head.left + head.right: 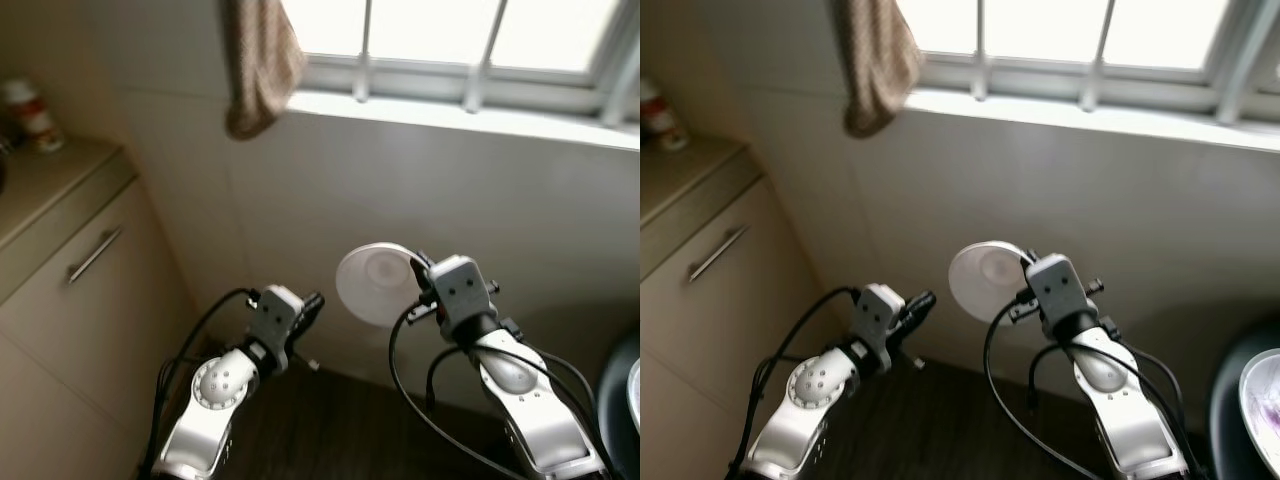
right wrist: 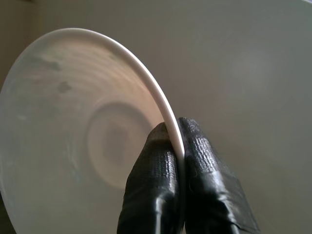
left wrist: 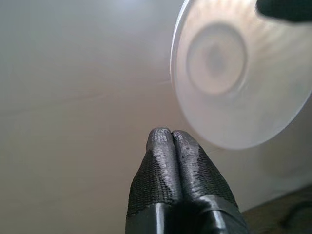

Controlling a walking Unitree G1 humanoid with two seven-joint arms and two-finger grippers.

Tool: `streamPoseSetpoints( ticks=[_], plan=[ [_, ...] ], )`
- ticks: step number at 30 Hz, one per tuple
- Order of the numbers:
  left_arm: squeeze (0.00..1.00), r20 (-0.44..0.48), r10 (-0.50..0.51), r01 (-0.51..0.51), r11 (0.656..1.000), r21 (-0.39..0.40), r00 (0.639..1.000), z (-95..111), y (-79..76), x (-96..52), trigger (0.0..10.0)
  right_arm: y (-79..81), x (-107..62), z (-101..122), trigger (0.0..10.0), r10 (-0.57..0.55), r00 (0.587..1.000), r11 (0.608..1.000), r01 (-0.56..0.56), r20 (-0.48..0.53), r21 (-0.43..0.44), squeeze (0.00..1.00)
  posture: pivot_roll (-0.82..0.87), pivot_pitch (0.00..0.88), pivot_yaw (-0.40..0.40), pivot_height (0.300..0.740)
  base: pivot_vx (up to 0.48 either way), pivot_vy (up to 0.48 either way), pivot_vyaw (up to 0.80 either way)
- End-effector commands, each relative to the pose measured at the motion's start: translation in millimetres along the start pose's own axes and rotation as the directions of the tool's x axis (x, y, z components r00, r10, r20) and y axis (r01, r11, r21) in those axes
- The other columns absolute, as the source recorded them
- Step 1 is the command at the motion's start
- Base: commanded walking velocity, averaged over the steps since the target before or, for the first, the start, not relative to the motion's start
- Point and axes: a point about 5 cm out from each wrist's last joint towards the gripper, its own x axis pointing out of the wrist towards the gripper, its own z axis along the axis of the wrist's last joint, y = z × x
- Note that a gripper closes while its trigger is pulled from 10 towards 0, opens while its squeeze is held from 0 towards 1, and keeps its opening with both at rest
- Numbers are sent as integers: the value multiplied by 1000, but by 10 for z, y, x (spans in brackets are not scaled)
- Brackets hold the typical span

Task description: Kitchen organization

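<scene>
The right hand (image 2: pixel 170 141) holds a white plate (image 1: pixel 375 283) by its rim, with one black finger on each side of the thin edge. The plate stands on its edge in the air, and its round bottom ring faces the left hand (image 3: pixel 171 141). The left hand is lower and off to the side of the plate, near it but not touching it. Its two fingers (image 3: pixel 158 165) are pressed tight together with nothing between them. Both hands point at a pale wall (image 1: pixel 420 190) just past the plate. High above the hands there is a bright window (image 1: pixel 450 30) with a white sill (image 1: pixel 460 115). A brown cloth (image 1: pixel 262 60) hangs down over the wall above the left hand. Far out past the left hand stands a tan cabinet (image 1: pixel 90 300) with a long metal handle (image 1: pixel 93 255). A counter (image 1: pixel 50 180) lies on top of the cabinet, and a small blurry jar (image 1: pixel 32 115) with some red on it stands there. Under the arms the floor (image 1: pixel 340 430) is dark wood. Out past the right hand, low down, a dark round thing (image 1: pixel 1240 400) holds a white dish (image 1: pixel 1262 410) with some purple in it.
</scene>
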Motion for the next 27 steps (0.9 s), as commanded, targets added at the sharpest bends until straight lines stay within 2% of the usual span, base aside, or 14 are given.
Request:
streamPoseSetpoints(
  ticks=[1, 12, 27],
  plan=[
    [0, 10, 1, -1, 1000, 11, 1000, 23, 8, 5, 10000, 16, -6, 40, 0, 15, 1000, 1000, -14, 22, -14, 0, 99, 0, -65, 740, 0, 0, 800],
    [0, 17, 4, -5, 1000, 10, 1000, 38, 10, 5, 10000, -97, 21, 61, 0, -74, 996, 997, 75, 41, -35, 0, 100, 0, -67, 740, 0, 0, 800],
    [0, 17, 2, -2, 1000, 11, 1000, 40, 12, 8, 10000, -100, 38, 70, 0, -111, 992, 992, 114, 56, -51, 0, 103, 0, -66, 740, 0, 0, 800]
  ],
)
